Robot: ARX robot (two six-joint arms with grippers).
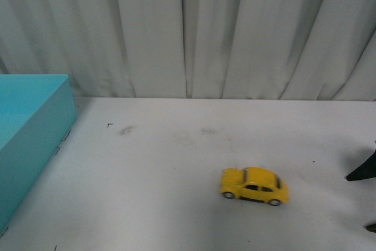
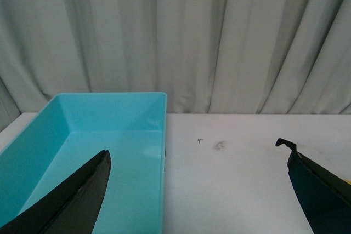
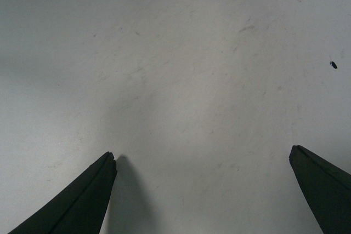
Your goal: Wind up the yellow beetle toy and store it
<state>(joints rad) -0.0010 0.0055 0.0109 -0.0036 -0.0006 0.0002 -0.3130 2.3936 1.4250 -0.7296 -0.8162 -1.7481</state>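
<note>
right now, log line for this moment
yellow beetle toy: on table, untouched | left gripper: open, near blue bin | right gripper: open, empty

The left arm's matte black, wedge-shaped pincer (image 2: pixel 193 147) shows as two flat, tapering fingers (image 2: pixel 77 201). One narrows to a blunt, squared-off end, and the other bears a small hooked lip (image 2: pixel 285 144) at its end. The right arm's black pincer (image 3: pixel 203 152) looks like the same make, with two smooth, dark blades (image 3: pixel 77 206) and plain faces (the inner edge reads slightly greyer than the face). In the front view only its dark pointed tips (image 1: pixel 364 172) appear, at the frame's edge.
</note>
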